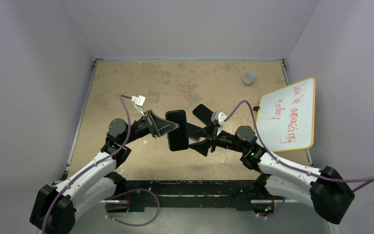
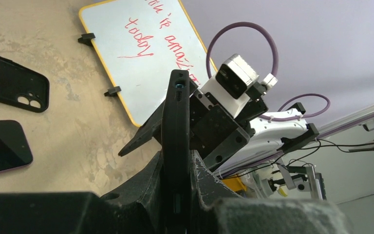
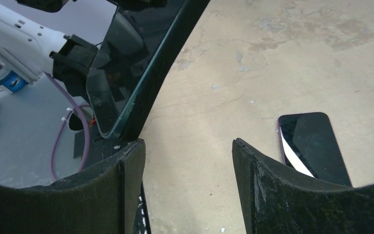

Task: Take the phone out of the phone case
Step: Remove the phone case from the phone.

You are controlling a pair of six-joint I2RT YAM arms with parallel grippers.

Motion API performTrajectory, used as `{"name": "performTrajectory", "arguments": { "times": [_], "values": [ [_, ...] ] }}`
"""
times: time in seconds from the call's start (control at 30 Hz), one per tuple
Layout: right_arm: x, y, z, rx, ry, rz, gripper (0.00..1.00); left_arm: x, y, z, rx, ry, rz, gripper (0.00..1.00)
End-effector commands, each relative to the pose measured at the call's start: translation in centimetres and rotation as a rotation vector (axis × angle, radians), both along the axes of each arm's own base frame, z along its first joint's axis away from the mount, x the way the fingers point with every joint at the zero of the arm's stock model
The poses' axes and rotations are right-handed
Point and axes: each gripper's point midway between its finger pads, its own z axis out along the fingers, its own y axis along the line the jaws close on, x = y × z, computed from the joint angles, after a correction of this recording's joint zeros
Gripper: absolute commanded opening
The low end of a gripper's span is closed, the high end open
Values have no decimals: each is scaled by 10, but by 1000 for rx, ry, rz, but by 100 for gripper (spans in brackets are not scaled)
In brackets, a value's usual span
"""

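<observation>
My left gripper (image 1: 174, 126) is shut on a black phone in its black case (image 1: 177, 129) and holds it above the table. In the left wrist view the cased phone (image 2: 176, 117) stands edge-on between my fingers (image 2: 202, 178). My right gripper (image 1: 193, 139) is open and empty, just right of the held phone. In the right wrist view its jaws (image 3: 187, 144) stand wide apart over bare table, and the held phone's glass and case rim (image 3: 141, 73) are at upper left, beside the left finger (image 3: 126, 180).
An empty black case (image 2: 9, 84) and a bare phone (image 2: 0, 146) lie on the table; the bare phone also shows in the right wrist view (image 3: 311, 146). A yellow-framed whiteboard (image 1: 287, 113) lies at the right. A small grey cap (image 1: 248, 78) sits at the back right.
</observation>
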Motion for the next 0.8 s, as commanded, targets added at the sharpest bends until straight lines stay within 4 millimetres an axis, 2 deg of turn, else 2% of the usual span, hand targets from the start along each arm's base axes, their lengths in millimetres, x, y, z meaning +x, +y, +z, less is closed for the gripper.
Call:
{"name": "performTrajectory", "arguments": {
  "times": [0.0,0.13,0.27,0.53,0.77],
  "values": [
    [-11,12,25,64,-72,110,67,-8,2,46,-113,-122,-20,0],
    [-26,17,27,88,-59,203,66,-7,3,44,-113,-121,-10,0],
    [-30,18,31,111,-50,227,66,-5,3,43,-110,-122,-3,0],
    [-26,23,47,163,-70,231,65,-7,0,43,-125,-113,-33,0],
    [-23,26,45,166,-87,231,54,-17,0,41,-146,-89,-75,0]
  ]
}}
